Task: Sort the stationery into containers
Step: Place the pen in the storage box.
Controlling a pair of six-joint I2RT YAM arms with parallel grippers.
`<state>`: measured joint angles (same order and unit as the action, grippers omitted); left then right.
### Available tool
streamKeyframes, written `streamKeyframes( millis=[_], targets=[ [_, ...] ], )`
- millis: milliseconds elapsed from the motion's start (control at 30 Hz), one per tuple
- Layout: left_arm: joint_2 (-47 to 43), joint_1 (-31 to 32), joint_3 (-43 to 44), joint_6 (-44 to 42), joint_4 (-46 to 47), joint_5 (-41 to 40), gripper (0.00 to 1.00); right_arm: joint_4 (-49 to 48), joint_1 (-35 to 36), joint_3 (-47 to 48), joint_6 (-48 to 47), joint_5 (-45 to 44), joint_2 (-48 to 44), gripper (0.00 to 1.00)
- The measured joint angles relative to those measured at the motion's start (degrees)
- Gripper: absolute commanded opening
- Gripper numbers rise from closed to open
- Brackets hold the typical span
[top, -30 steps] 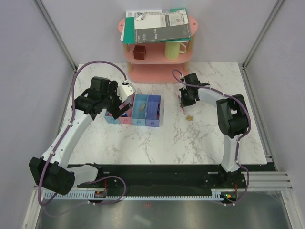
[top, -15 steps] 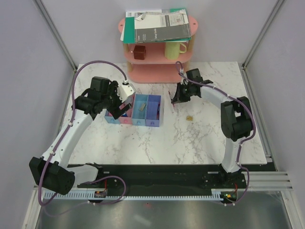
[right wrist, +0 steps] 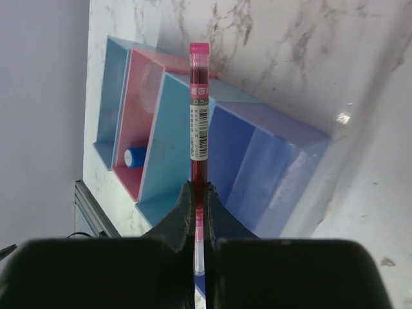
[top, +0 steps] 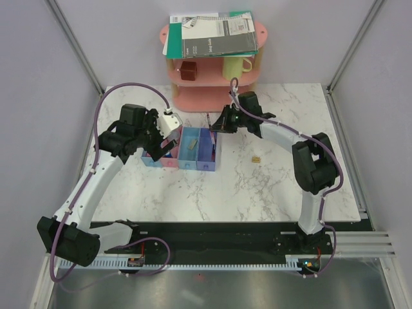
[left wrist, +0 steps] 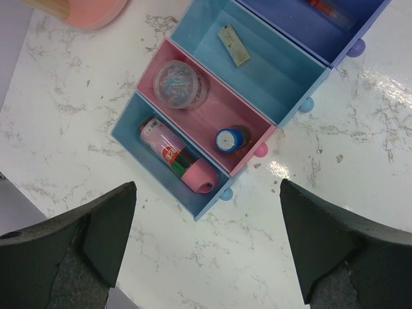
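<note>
The four joined trays [top: 193, 161] lie left of the table's middle. In the left wrist view the blue tray [left wrist: 161, 185] holds a pink cylinder [left wrist: 177, 154]. The pink tray [left wrist: 207, 116] holds a round clear tub of paper clips and a blue-capped tube [left wrist: 230, 139]. The light blue tray [left wrist: 273, 77] holds a tan block [left wrist: 233, 45]. The violet-blue tray [left wrist: 290, 19] holds a red pen [left wrist: 322, 5]. My left gripper [left wrist: 206, 251] is open and empty above the trays' near-left end. My right gripper [right wrist: 199, 190] is shut on a second red pen [right wrist: 199, 116], held over the violet-blue tray [right wrist: 251, 161]. A small tan block [top: 255, 158] lies on the table.
A pink shelf rack [top: 215, 96] stands at the back with grey-green notebooks [top: 212, 35] on top, a brown cube [top: 188, 69] and a yellow mug [top: 235, 65] on its shelf. Grey walls close the sides.
My right gripper has carried the red pen left, from beside the small tan block to over the trays' far right end. The left arm has barely moved.
</note>
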<state>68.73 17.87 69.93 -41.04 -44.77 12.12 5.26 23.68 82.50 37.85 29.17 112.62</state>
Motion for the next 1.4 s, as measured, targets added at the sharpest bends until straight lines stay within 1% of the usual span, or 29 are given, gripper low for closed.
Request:
streamKeyframes(
  millis=[200, 567, 833, 867, 900, 933, 967, 1033, 1067, 1100, 1200, 1267, 1400],
  targets=[
    [-0.1, 0.0, 0.0, 0.0, -0.2, 0.0, 1.00, -1.8, 3.9, -4.0, 1.4, -2.4, -2.7, 0.00],
    [-1.1, 0.0, -0.3, 0.0, -0.3, 0.0, 1.00, -2.4, 3.5, -10.6, 1.0, -6.1, -4.7, 0.00],
    [-1.1, 0.0, -0.3, 0.0, -0.6, 0.0, 1.00, -4.0, 5.5, -10.9, 0.8, -6.8, -4.7, 0.00],
    [-1.1, 0.0, -0.3, -0.1, -0.6, 0.0, 1.00, -4.2, 5.8, -10.9, 0.7, -6.8, -4.7, 0.01],
    [-1.1, 0.0, -0.3, -0.1, -0.6, 0.0, 1.00, -4.3, 6.0, -10.9, 0.5, -6.8, -4.7, 0.05],
    [-1.1, 0.0, -0.3, -0.1, -0.6, 0.0, 1.00, -4.4, 6.2, -10.9, 0.3, -6.8, -4.7, 0.10],
    [-1.1, 0.0, -0.3, -0.1, -0.6, 0.0, 1.00, -4.4, 6.4, -10.9, 0.2, -6.8, -4.7, 0.19],
    [-1.1, 0.0, -0.3, -0.1, -0.6, 0.0, 1.00, -4.4, 6.7, -10.9, 0.0, -6.8, -4.7, 0.27],
    [-1.1, 0.0, -0.3, -0.1, -0.6, 0.0, 1.00, -4.4, 6.8, -10.9, -0.7, -6.8, -4.7, 0.32],
    [-1.1, 0.0, -0.3, -0.1, -0.6, 0.0, 1.00, -4.4, 6.8, -10.9, -0.8, -6.8, -4.7, 0.34],
    [-1.1, 0.0, -0.3, -0.1, -0.6, 0.0, 1.00, -4.3, 6.8, -10.8, -1.9, -6.8, -4.7, 0.45],
    [-1.1, 0.0, -0.3, -0.1, -0.6, 0.0, 1.00, -4.3, 6.7, -10.7, -2.6, -6.8, -4.7, 0.49],
    [-1.1, 0.0, -0.3, -0.1, -0.6, 0.0, 1.00, -3.2, 6.7, -10.1, -4.3, -6.9, -4.7, 0.48]
  ],
)
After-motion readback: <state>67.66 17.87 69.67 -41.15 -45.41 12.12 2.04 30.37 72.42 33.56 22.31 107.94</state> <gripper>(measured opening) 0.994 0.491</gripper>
